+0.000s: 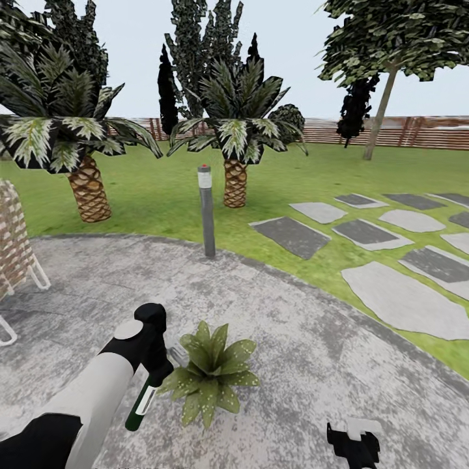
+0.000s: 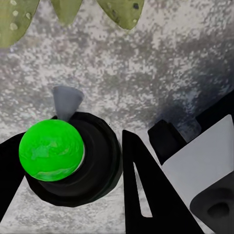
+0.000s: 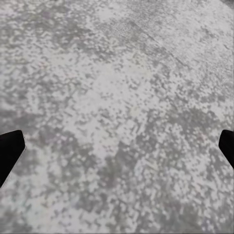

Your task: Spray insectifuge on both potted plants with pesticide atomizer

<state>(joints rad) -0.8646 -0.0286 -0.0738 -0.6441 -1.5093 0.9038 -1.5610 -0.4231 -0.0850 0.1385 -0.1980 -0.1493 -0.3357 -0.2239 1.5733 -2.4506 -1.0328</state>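
My left gripper (image 1: 155,370) is shut on the pesticide atomizer (image 1: 141,404), a dark green bottle with a white label strip that hangs tilted just above the stone patio. A potted plant (image 1: 212,376), a low rosette of speckled green leaves, sits on the patio right beside the bottle. In the left wrist view the atomizer (image 2: 73,161) shows end-on with a bright green ball and a pale grey nozzle pointing toward the plant's leaves (image 2: 119,10). My right gripper (image 1: 355,444) hovers open over bare patio, its fingertips (image 3: 9,151) wide apart.
A grey bollard lamp (image 1: 207,212) stands at the patio's far edge. Two palms (image 1: 88,189) (image 1: 234,182) grow on the lawn behind it. A woven chair (image 1: 13,257) is at the left. Stepping stones (image 1: 404,299) cross the grass at right, before a wooden fence (image 1: 391,130).
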